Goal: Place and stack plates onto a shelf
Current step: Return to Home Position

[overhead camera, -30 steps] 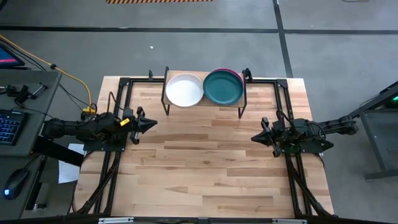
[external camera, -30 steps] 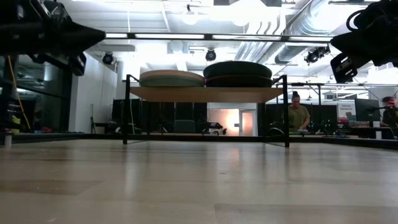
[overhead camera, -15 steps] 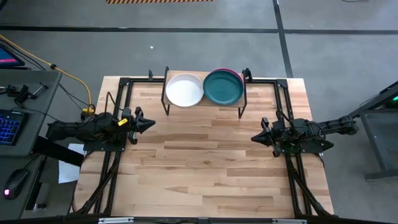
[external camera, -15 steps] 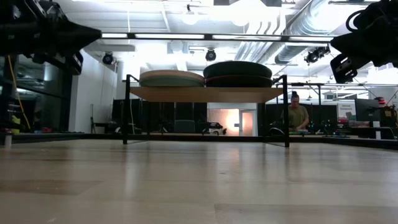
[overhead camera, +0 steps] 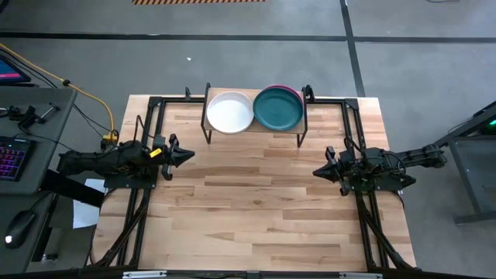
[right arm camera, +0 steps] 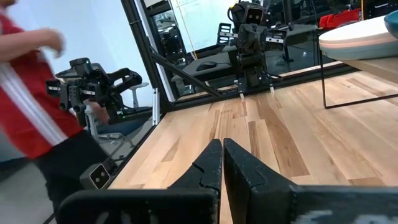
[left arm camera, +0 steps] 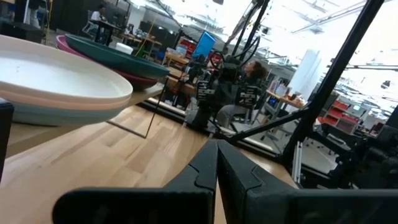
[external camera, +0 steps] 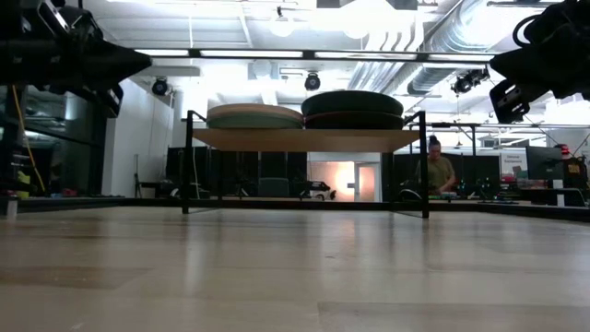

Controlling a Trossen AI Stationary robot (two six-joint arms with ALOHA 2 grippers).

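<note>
**Plates.** Two stacks are sitting side by side on the shelf (external camera: 304, 139). The white plate (overhead camera: 229, 112) is topping the stack on the left arm's side, with a peach one and a pale blue-teal one showing beneath it in the left wrist view. The dark teal plate (overhead camera: 277, 108) is topping the other stack, with a pink rim (overhead camera: 297, 95) peeking out underneath. Anything lower in that stack is hiding from view.

**Handling (judged).** The plates are looking stiff, smooth and fairly light, and probably slippery on the face. The raised outer rim is offering the only sensible hold. With the plates nesting, only the top one's rim is lying free.

**Shelf.** It is standing at the far edge of the table (overhead camera: 256, 225), midway across.

**Left gripper** (overhead camera: 190, 155). It is hovering over the table, in front of the shelf and off to its left, well apart from it. Its fingers are pressing together and gripping nothing.

**Right gripper** (overhead camera: 315, 172). It is hovering in front of the shelf and off to its right, well apart. Its fingers are lying all but together, empty.
</note>
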